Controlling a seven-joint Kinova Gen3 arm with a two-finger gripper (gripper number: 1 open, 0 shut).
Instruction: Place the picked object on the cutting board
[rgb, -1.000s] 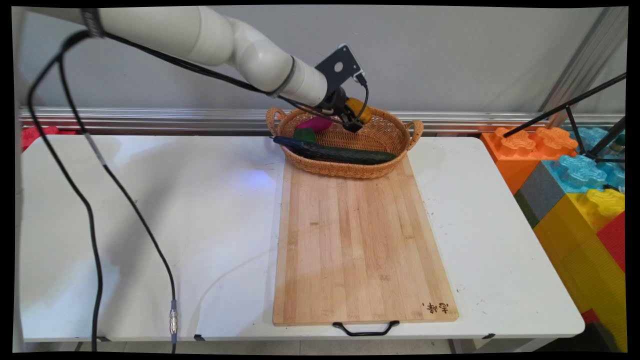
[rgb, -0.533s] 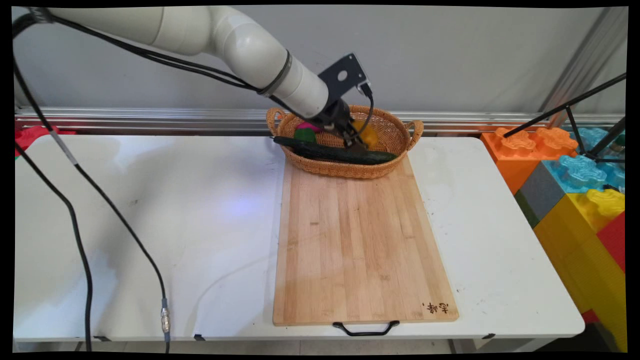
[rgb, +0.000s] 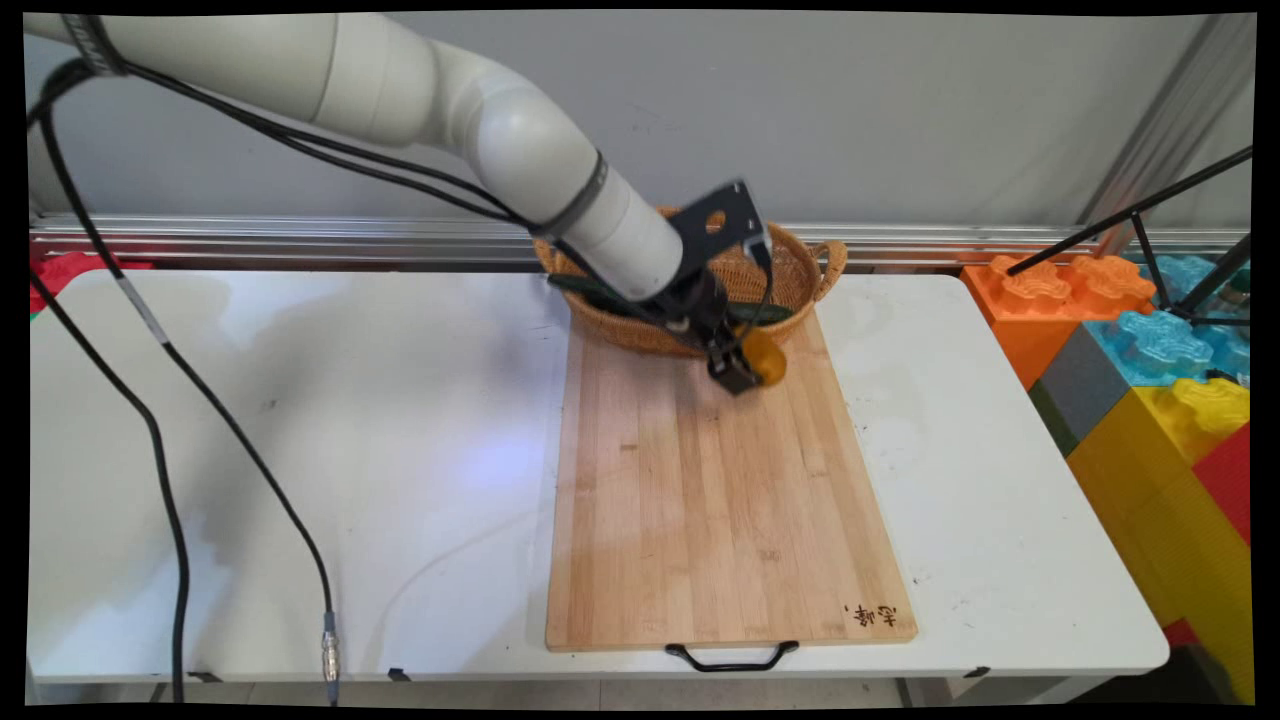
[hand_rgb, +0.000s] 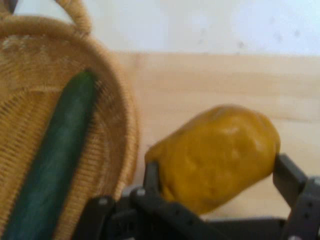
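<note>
The white counter (rgb: 300, 420) carries a long wooden cutting board (rgb: 720, 500) with a black handle at its near end. A wicker basket (rgb: 815, 270) sits on the board's far end, its rim seen beside the hand in the hand view (hand_rgb: 127, 130). A dark green cucumber (hand_rgb: 55, 160) lies lengthwise inside the basket. The hand (rgb: 745, 368) hangs over the board just in front of the basket, clenched on a yellow-orange fruit (hand_rgb: 215, 155), one finger pressed against each side of it (rgb: 765, 358).
</note>
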